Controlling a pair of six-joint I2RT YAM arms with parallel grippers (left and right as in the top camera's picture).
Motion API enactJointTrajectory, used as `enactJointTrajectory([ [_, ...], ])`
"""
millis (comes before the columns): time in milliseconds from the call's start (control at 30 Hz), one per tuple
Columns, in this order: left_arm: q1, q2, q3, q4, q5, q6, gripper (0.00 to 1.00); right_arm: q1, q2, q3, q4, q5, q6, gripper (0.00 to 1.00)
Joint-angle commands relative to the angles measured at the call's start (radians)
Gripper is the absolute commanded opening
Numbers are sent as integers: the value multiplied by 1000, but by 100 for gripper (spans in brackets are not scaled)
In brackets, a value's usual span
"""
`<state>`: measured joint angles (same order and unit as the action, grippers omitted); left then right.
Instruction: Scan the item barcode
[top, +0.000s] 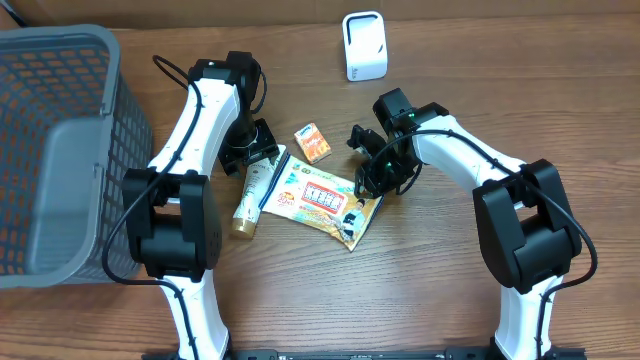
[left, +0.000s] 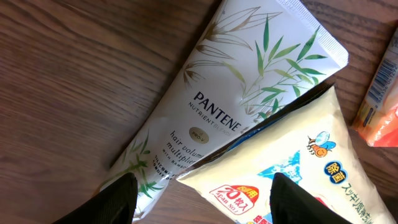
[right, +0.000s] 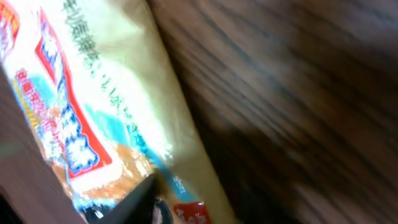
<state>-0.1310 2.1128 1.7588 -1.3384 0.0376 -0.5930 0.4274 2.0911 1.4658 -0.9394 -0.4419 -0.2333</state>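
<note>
Jaws spread and empty, the left gripper (left: 208, 200) hangs low over the table (left: 68, 56) in its wrist view. Its dark fingers (left: 118, 199) flank the spot where a corner of the yellow packet (left: 298, 162) lies over the white Pantene tube (left: 249, 81). An orange box (left: 380, 93) shows at the right edge.

The right wrist view is blurred. The packet (right: 93, 93) fills the left side and one dark fingertip (right: 144, 194) sits at its lower edge. The other finger is hidden, so it cannot be told whether those jaws are pinching it. Bare wood lies to the right.

From overhead, the packet (top: 325, 198) lies flat at mid-table, its left corner on the tube (top: 255, 190). The right gripper (top: 372, 172) is at its right edge and the left gripper (top: 262, 152) is near its upper left. The box (top: 313, 142) sits just beyond it. The white scanner (top: 363, 45) stands upright at the far edge, well apart, and a grey basket (top: 110, 120) fills the left side.

With both grippers at it, the packet looks the likeliest item, and the step in hand appears to be a small shift of it. A barcode is visible on the orange box. Next would come a brief pinch on the free right edge, a small slide to the right along the table, and a release. Open wood lies ahead and to the right. The box sits close to the straight path, and the basket wall crowds the left arm.
</note>
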Motion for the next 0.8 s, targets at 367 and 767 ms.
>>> enactJointTrajectory([
  [367, -8, -2, 10, 0, 8, 22, 61, -82, -1, -5, -8, 44, 272, 4],
  [767, -8, -2, 10, 5, 8, 25, 62, -268, -50, -5, -159, 190, 332, 4],
])
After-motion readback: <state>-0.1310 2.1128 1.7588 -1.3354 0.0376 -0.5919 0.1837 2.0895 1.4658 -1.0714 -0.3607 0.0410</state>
